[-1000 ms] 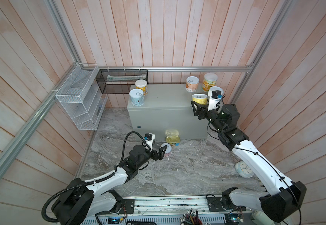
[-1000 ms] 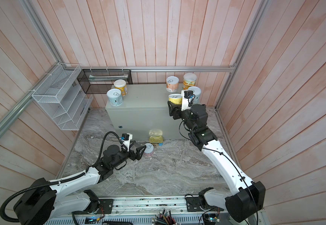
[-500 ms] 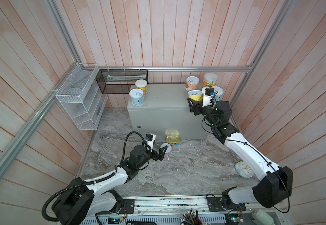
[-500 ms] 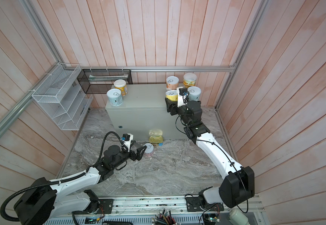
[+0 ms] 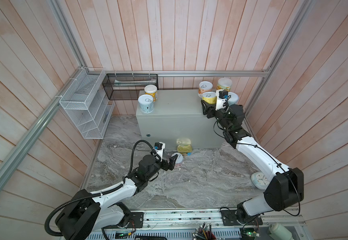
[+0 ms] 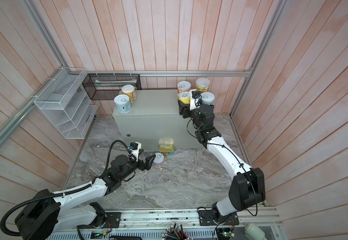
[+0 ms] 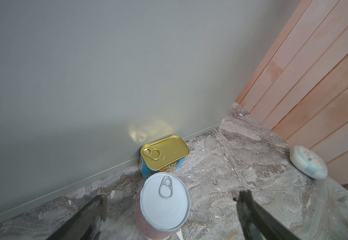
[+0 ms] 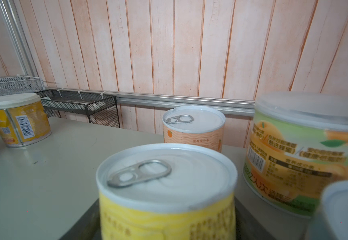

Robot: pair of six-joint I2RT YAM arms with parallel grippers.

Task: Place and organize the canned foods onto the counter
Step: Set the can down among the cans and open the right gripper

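Marble (image 5: 200,182): left hand (image 5: 172,163) agape, flanking pink can (image 5: 179,160) | right hand (image 5: 209,103) clamps yellow can (image 8: 167,187)

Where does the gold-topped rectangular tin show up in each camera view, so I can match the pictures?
Top view: gold-topped tin on the marble floor, against the counter front.
Top view: the tin at the same spot, just beyond the pink can.
Left wrist: the tin between pink can and counter front.
Right wrist: not in it.
Shared landmark: the counter, in all four views.
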